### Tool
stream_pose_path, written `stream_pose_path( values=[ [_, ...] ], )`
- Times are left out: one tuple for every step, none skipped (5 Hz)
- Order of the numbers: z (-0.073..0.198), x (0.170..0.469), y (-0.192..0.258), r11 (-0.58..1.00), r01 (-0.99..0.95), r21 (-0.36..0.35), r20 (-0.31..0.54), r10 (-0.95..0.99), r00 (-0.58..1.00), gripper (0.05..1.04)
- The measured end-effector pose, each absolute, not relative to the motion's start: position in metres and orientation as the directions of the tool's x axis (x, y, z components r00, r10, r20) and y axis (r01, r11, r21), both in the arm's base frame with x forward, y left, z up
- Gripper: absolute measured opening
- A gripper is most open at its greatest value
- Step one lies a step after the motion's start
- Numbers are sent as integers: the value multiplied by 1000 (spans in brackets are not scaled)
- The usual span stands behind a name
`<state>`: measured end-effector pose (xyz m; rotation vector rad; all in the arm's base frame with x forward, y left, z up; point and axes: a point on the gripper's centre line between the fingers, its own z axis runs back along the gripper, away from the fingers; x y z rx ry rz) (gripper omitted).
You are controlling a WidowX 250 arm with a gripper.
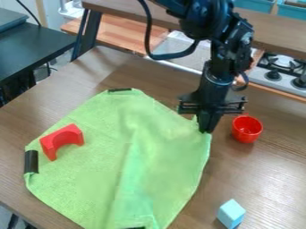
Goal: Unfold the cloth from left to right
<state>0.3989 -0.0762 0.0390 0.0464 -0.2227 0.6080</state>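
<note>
1 green cloth (87,188), right corner pinched in gripper (205,129), (red arch (62,137) atop)

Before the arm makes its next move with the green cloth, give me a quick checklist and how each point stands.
1. Gripper at the cloth's right-hand edge: ok.
2. Cloth firmly held: cannot tell.
3. Cloth lying smooth: not ok, a ridge runs down its middle.
4. Cloth free of loose objects: not ok, the red block sits on its left part.
5. Red cup apart from the cloth: ok, it stands to the right.
6. Blue block apart from the cloth: ok.
</note>
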Motion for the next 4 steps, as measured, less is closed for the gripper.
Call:
stream_pose_path(
  values=[
    [40, 406, -79, 823, -564, -68, 247, 561, 790, 49],
    [36, 406, -84, 828, -552, -102, 238, 559, 794, 49],
    [38, 409, -89, 836, -532, -138, 252, 549, 797, 61],
    [46, 407, -94, 835, -509, -209, 277, 550, 788, 190]
  ],
)
